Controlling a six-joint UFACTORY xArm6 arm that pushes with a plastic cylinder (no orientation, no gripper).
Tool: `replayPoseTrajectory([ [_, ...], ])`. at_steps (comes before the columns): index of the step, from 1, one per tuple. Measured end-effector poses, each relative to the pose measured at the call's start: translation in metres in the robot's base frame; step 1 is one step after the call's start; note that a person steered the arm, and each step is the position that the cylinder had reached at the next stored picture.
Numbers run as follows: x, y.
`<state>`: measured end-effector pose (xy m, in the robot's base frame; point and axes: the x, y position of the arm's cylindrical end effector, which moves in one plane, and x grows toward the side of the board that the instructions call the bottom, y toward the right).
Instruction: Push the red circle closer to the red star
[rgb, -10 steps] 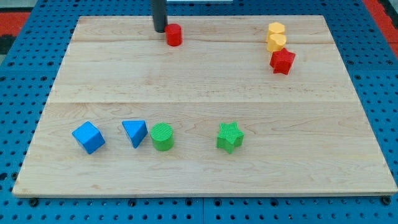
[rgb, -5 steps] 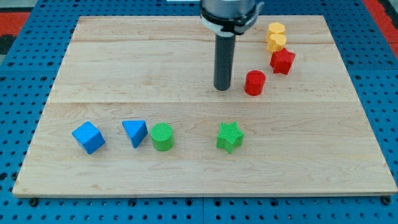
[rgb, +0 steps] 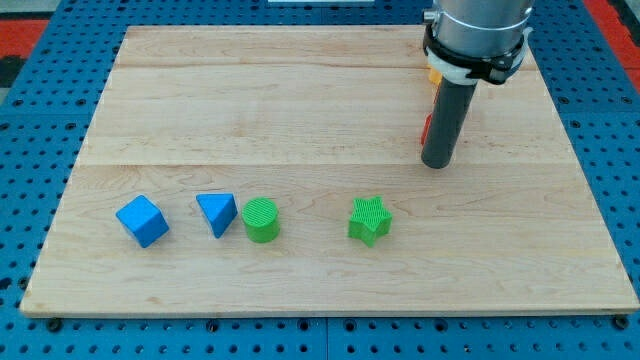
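My tip (rgb: 437, 164) rests on the wooden board (rgb: 300, 110) at the view's right, with the dark rod rising from it. Only a thin sliver of the red circle (rgb: 426, 128) shows at the rod's left edge, just above the tip. The rest of it is hidden behind the rod. The red star is hidden behind the rod and the arm, so I cannot tell the gap between the two red blocks.
A sliver of a yellow block (rgb: 433, 73) shows beside the arm's collar. Along the view's bottom stand a blue cube (rgb: 141, 221), a blue triangle (rgb: 216, 213), a green circle (rgb: 261, 219) and a green star (rgb: 369, 220).
The red circle went from the board's top middle down and to the right, to near the red star. My tip followed it to the right and now covers most of it.
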<state>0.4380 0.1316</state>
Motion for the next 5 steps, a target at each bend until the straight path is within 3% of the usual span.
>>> replayPoseTrajectory([
  [2,-0.019,-0.022],
  [4,-0.026,0.028],
  [5,0.001,0.022],
])
